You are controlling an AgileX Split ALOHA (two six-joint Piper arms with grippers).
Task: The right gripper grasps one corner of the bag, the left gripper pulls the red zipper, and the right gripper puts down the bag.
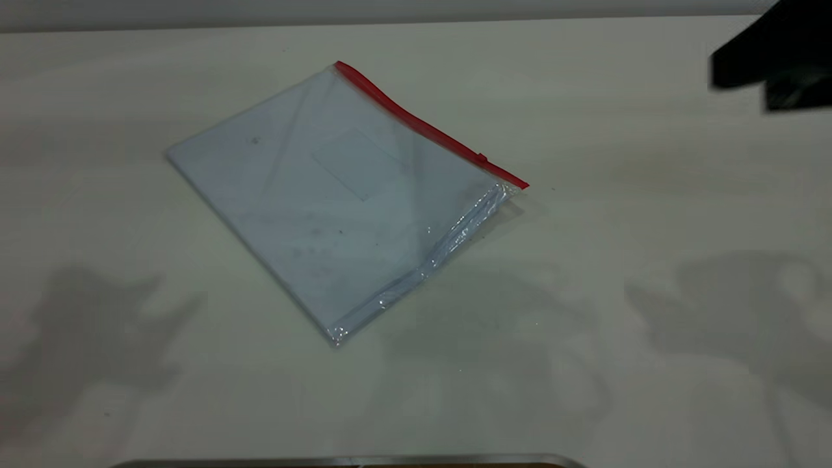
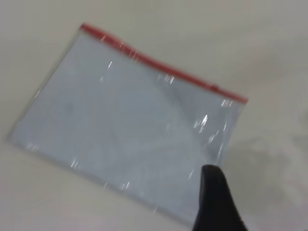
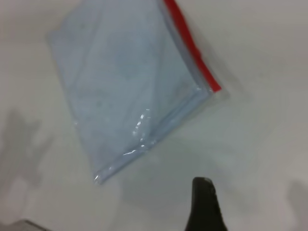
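Bag (image 1: 331, 201) lies flat on the desk (image 1: 650, 260), turned diagonally, a little left of centre in the exterior view. I see pale blue-white sheets inside the clear plastic.

Red zipper (image 1: 429, 127) runs along the bag's far-right long edge. A small slider tab (image 1: 481, 158) sits on it close to the right-hand end. That end stops at the bag's right corner (image 1: 520, 186), where the plastic is crinkled and shiny. Nothing touches the bag.

Right arm: only a dark, blurred mass (image 1: 777, 58) at the exterior view's upper right edge, well apart from the bag. In the right wrist view one black finger (image 3: 204, 207) of the right gripper shows over bare desk, near the bag's short edge but clear of it. I cannot tell its opening.

Left arm: outside the exterior view. In the left wrist view one black finger (image 2: 216, 202) of the left gripper overlaps the bag's near edge in the picture; contact unclear. Opening: cannot tell.
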